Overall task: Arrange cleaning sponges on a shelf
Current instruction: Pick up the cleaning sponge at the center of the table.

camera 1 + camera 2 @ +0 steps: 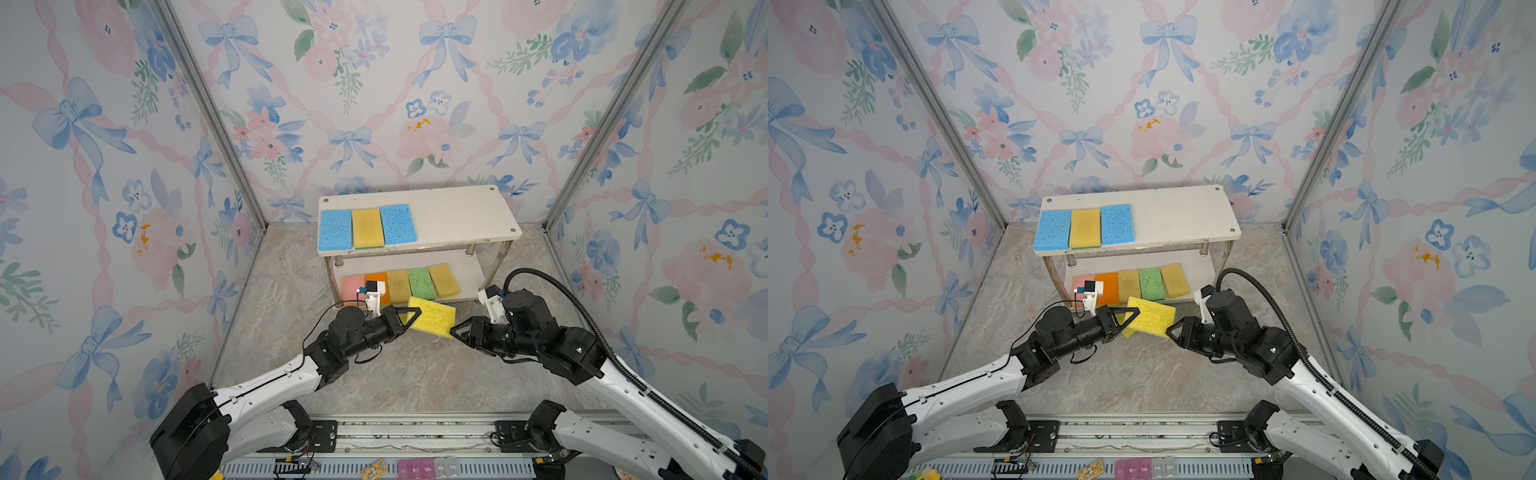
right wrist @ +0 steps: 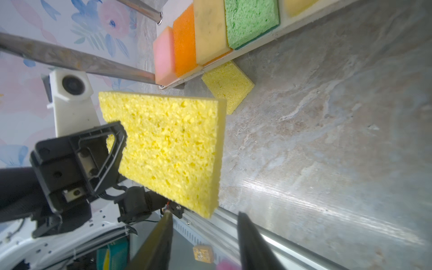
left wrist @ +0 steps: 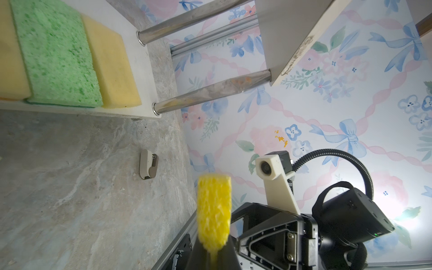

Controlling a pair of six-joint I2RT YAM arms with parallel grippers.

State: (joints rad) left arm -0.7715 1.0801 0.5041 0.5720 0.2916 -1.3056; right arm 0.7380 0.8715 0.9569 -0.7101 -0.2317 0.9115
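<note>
Bright yellow porous rectangular sponge (image 1: 434, 322) hangs on the near side of the white two-tier shelf (image 1: 457, 216). Left pincer (image 1: 411, 316) clamps its left end; right pincer (image 1: 455, 331) gapes alongside. Likely light, squashy: pinch short edges.

- held bright yellow sponge (image 3: 214, 210): edge-on and blurred in left wrist view; left gripper (image 3: 213, 257) cut off by the frame edge there
- right gripper (image 2: 205, 218): fingers a dark blur, running off frame in right wrist view
- pink sponge (image 1: 351, 286): partly behind left wrist camera (image 1: 374, 292) in both top views
- floor sponge (image 2: 228, 85): one end behind the held sponge in right wrist view
- pink tabs (image 1: 415, 468) on front rail: labels too small to read
</note>
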